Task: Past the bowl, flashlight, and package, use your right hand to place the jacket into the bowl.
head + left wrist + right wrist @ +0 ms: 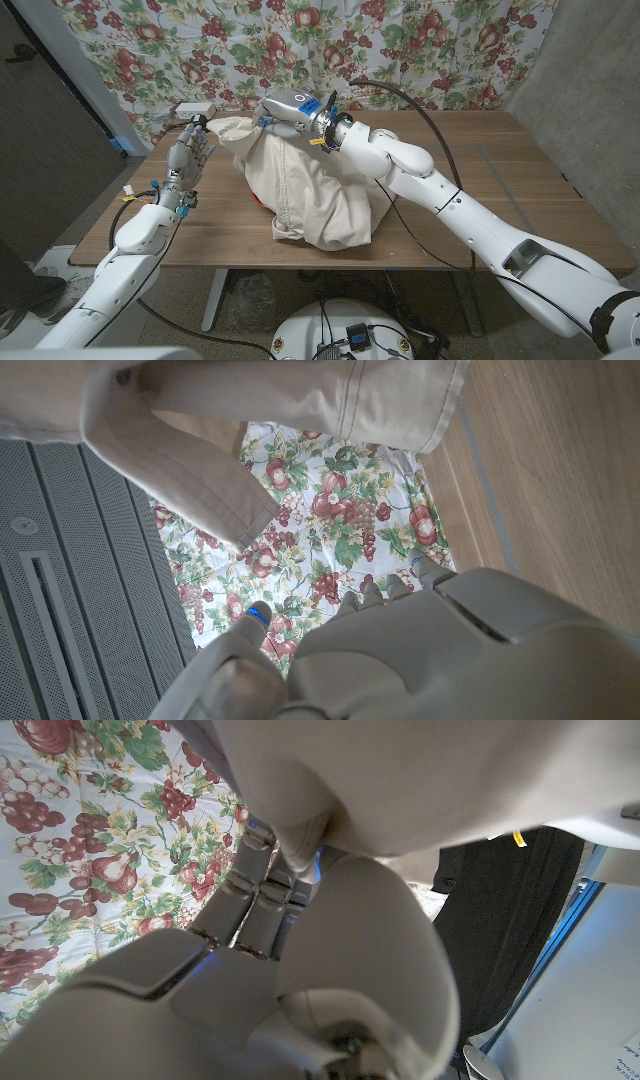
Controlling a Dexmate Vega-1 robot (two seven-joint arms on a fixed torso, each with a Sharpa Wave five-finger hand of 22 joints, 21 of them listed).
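A beige jacket (315,195) is heaped over the middle of the wooden table (500,160). My right hand (292,107) grips its top from above at the far side and holds that part lifted. In the right wrist view the fingers (262,885) curl into the beige cloth (420,780). My left hand (188,152) stands raised at the jacket's left, fingers apart and holding nothing. In the left wrist view that hand (420,650) sits short of a hanging sleeve (190,470). A small red patch (257,199) peeks out under the jacket's left hem. The bowl, flashlight and package are hidden.
A white box (198,107) lies at the table's back left corner. A floral curtain (420,50) hangs behind the table. A black cable (420,110) loops over my right arm. Bare wood shows on the table's right half.
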